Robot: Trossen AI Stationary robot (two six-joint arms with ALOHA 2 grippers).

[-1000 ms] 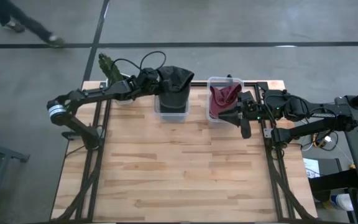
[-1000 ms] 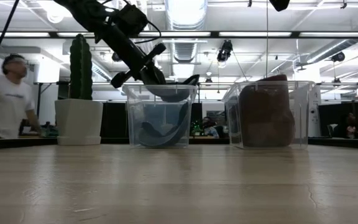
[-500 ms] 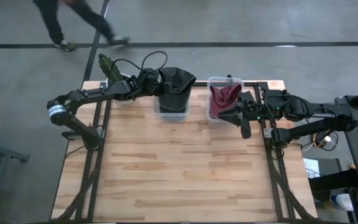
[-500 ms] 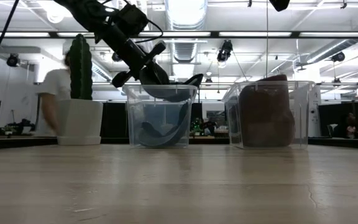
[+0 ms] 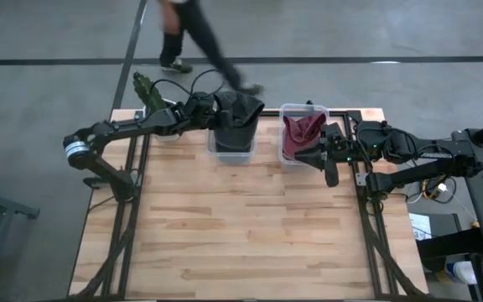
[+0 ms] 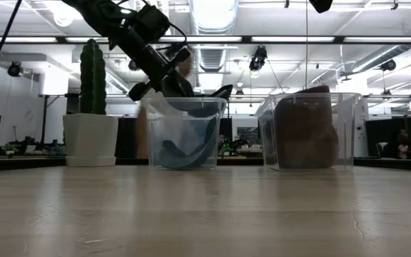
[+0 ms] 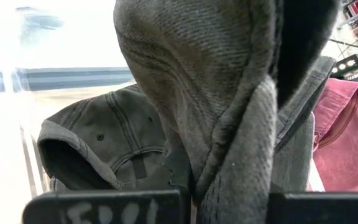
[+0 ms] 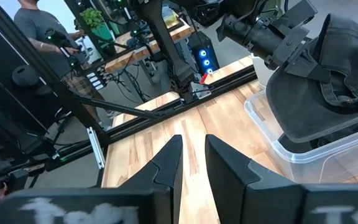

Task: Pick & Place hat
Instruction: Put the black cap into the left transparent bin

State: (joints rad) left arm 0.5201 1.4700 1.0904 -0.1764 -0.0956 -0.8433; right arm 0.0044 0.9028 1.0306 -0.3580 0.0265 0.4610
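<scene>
My left gripper [image 5: 210, 111] is shut on a dark grey hat [image 5: 238, 109] over the left clear bin [image 5: 231, 152] at the table's far edge. The hat's brim [image 6: 223, 91] juts out above the bin's rim. Another grey hat [image 7: 98, 143] lies inside that bin. A maroon hat [image 5: 298, 134] fills the right clear bin [image 6: 344, 128]. My right gripper [image 8: 191, 146] hovers just right of that bin, high above the table, its fingers a narrow gap apart with nothing between them. My left gripper pinches a bunched fold of the dark grey hat's crown [image 7: 229, 180] between its two fingers. The fingers come from the table's left, slanting down. The hat droops from the hold, its lower part [image 8: 303, 118] on the open top of the left bin.
A cactus in a white pot [image 6: 91, 107] stands at the table's far left corner, behind my left arm. A person [image 5: 195, 33] walks on the floor beyond the far edge. The wooden tabletop [image 5: 241, 226] stretches toward the near edge.
The person has walked along the floor beyond the table's far edge, from left toward the right. Both arms and the hats have kept still.
</scene>
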